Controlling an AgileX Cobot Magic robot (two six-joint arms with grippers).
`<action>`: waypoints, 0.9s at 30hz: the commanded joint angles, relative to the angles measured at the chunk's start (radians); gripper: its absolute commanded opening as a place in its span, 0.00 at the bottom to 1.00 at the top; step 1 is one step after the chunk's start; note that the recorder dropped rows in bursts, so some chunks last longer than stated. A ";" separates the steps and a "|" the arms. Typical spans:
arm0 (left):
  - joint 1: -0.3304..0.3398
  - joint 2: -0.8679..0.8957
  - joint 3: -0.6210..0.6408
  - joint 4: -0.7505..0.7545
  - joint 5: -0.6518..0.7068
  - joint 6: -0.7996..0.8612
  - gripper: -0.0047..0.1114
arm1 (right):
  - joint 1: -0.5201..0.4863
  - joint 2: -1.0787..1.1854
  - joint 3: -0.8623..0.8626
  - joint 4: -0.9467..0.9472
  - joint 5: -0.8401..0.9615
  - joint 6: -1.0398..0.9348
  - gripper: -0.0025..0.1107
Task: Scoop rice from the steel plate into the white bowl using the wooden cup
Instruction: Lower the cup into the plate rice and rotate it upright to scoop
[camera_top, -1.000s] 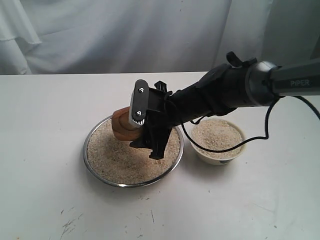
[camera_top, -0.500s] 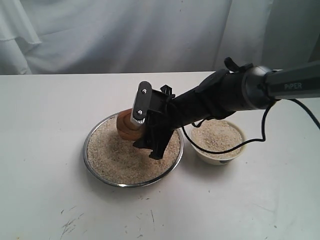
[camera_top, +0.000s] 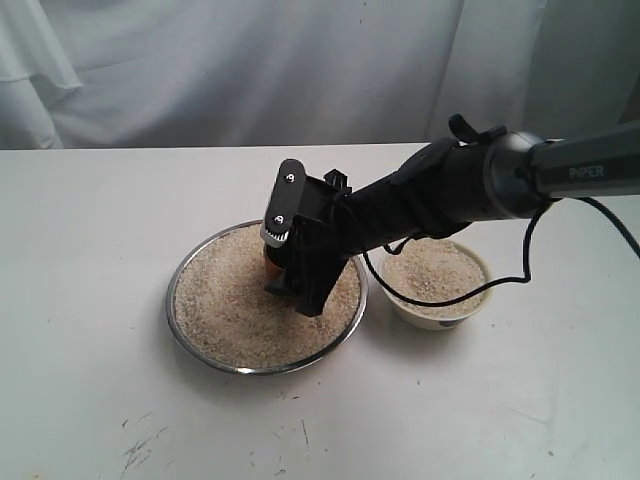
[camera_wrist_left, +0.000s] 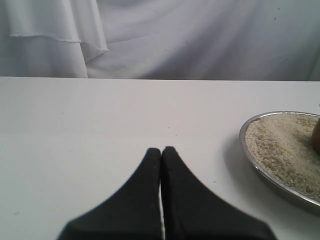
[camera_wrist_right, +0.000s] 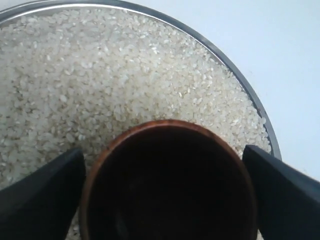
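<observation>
The steel plate (camera_top: 172, 305) sits in the middle of the table, full of rice (camera_top: 230, 310). My right gripper (camera_top: 293, 258) reaches down into it, shut on the wooden cup (camera_wrist_right: 170, 190). In the exterior view only a reddish sliver of the cup (camera_top: 270, 262) shows behind the fingers. The cup's dark mouth faces the right wrist camera, with a finger (camera_wrist_right: 45, 190) against each side and rice (camera_wrist_right: 100, 75) around it. The white bowl (camera_top: 437, 312) stands right of the plate with rice in it. My left gripper (camera_wrist_left: 161, 150) is shut and empty over bare table beside the plate's rim (camera_wrist_left: 260, 172).
White cloth hangs behind the table. A black cable (camera_top: 500, 282) from the right arm droops across the bowl's rim. Dark scuff marks (camera_top: 140, 450) dot the near tabletop.
The right gripper has turned and shifted the cup slightly at the plate. The cup now sits mostly hidden behind the fingers.
</observation>
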 joint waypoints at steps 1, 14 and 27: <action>-0.002 -0.005 0.005 -0.001 -0.006 -0.003 0.04 | -0.005 -0.006 -0.007 0.009 -0.014 0.023 0.70; -0.002 -0.005 0.005 -0.001 -0.006 -0.003 0.04 | -0.029 -0.006 -0.001 0.007 -0.014 0.081 0.69; -0.002 -0.005 0.005 -0.001 -0.006 -0.003 0.04 | -0.029 -0.086 -0.003 -0.107 0.025 0.104 0.02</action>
